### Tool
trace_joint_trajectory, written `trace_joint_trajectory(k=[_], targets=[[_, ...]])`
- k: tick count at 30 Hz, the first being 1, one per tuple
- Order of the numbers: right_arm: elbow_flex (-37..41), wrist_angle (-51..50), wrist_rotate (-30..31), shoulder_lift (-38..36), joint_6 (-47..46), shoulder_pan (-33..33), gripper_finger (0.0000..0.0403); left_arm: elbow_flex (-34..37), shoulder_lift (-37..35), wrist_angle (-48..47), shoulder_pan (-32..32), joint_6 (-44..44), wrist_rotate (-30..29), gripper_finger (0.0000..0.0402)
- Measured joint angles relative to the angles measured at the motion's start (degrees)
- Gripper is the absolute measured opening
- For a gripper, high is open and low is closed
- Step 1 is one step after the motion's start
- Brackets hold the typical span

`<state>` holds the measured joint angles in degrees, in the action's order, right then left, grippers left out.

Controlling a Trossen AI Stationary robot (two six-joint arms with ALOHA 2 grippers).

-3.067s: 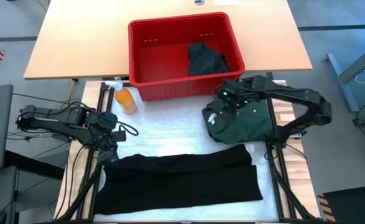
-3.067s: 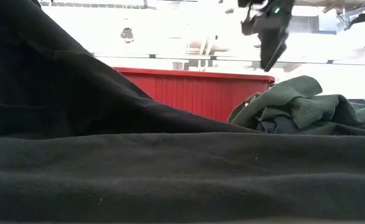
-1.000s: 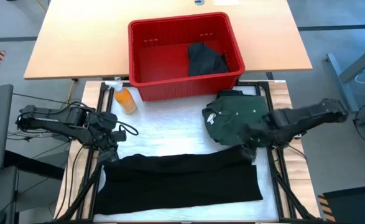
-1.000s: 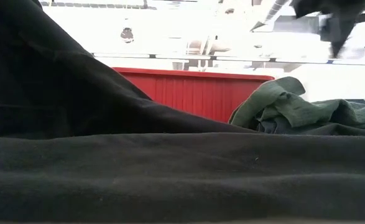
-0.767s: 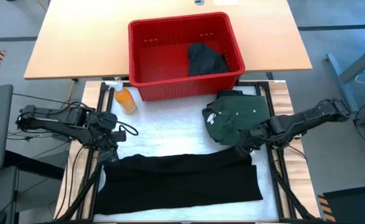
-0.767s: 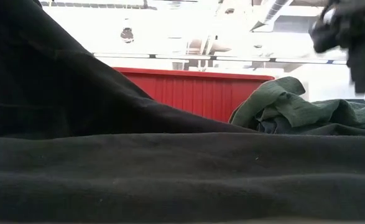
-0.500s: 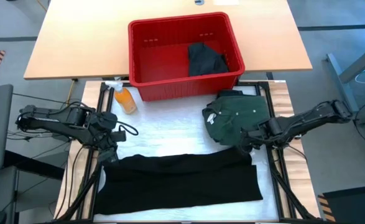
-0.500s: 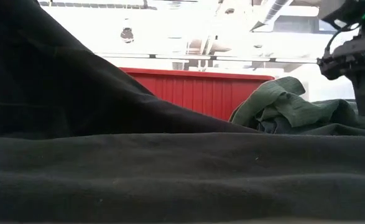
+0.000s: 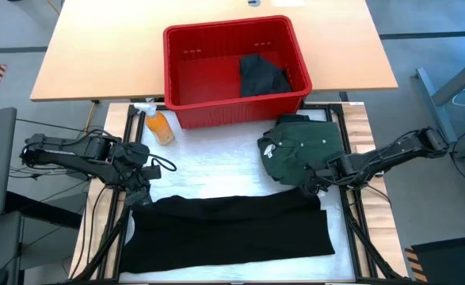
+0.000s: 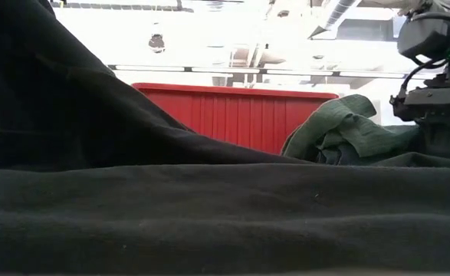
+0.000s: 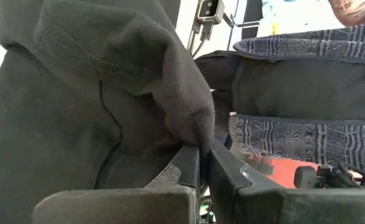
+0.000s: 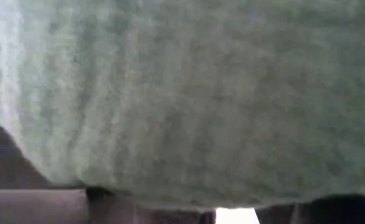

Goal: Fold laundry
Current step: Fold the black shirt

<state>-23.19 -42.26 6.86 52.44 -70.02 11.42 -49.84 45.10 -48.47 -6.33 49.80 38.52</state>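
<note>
Black garment (image 9: 230, 227): laid flat as a wide band across the near part of the white mat (image 9: 216, 162); its left upper corner is lifted and pinched between the clenched fingers of the left gripper (image 9: 141, 190), as is seen up close in the left wrist view (image 11: 198, 163).

Dark green collared shirt (image 9: 303, 152): bunched in a heap on the right side of the mat, just in front of the red bin (image 9: 234, 70); also seen in the low view (image 10: 347, 134).

Right gripper (image 9: 310, 187): lowered at the near edge of the green shirt, beside the black garment's upper right corner; its jaws are spread, and it cannot be told whether cloth is gripped. The right wrist view is filled by green fabric (image 12: 188, 93).

Dark garment (image 9: 262, 76): crumpled inside the red bin, at its right side.

Orange bottle (image 9: 158, 125): standing on the mat by the bin's left front corner.
</note>
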Motion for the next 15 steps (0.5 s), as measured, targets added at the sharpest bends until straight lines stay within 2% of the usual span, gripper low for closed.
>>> trace_joint_trajectory(k=[2, 4, 10, 15], targets=[[0.2, 0.5, 0.5, 0.0, 0.0, 0.0, 0.0215, 0.0, 0.0, 0.0, 0.0, 0.0, 0.0, 0.0], [0.2, 0.6, 0.6, 0.0, 0.1, 0.0, 0.0186, 0.0, 0.0, 0.0, 0.0, 0.0, -0.1, 0.0], [-1.0, 0.6, 0.5, -0.1, 3.5, 0.1, 0.0027, 0.0, 0.0, 0.0, 0.0, 0.0, -0.3, 0.0], [-8.0, -2.2, -1.6, -1.5, 8.6, -0.4, 0.0022, 0.0, 0.0, 2.4, 0.0, 0.5, 0.3, 0.0]])
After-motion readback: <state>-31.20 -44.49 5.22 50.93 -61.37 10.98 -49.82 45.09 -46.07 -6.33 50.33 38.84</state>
